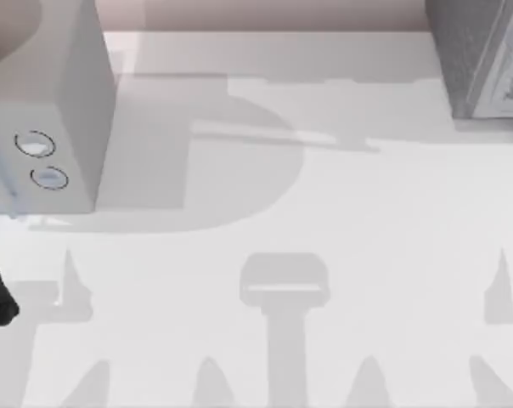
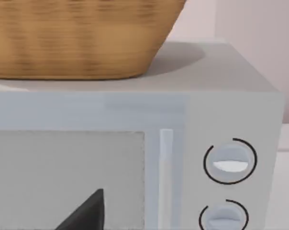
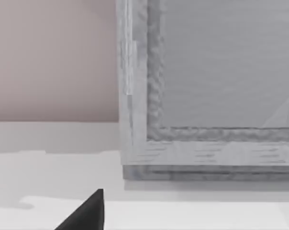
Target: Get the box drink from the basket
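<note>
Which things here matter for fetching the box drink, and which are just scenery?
For the job:
- wicker basket, standing on the microwave
- microwave, at the table's left, under the basket

Just there:
- grey cabinet, at the table's right
- white table

No box drink is in sight.

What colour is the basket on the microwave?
Light brown woven wicker; the basket shows best in the left wrist view.

A rendered kitchen-like setting is suggested. A grey microwave (image 1: 44,110) with two round dials (image 2: 229,161) is placed at the far left of a plain white table (image 1: 324,221), and a woven basket (image 2: 77,38) is set on top of it. A grey framed cabinet (image 1: 486,59) is seen at the far right, and a pale pinkish wall (image 3: 53,57) is seen behind.
</note>
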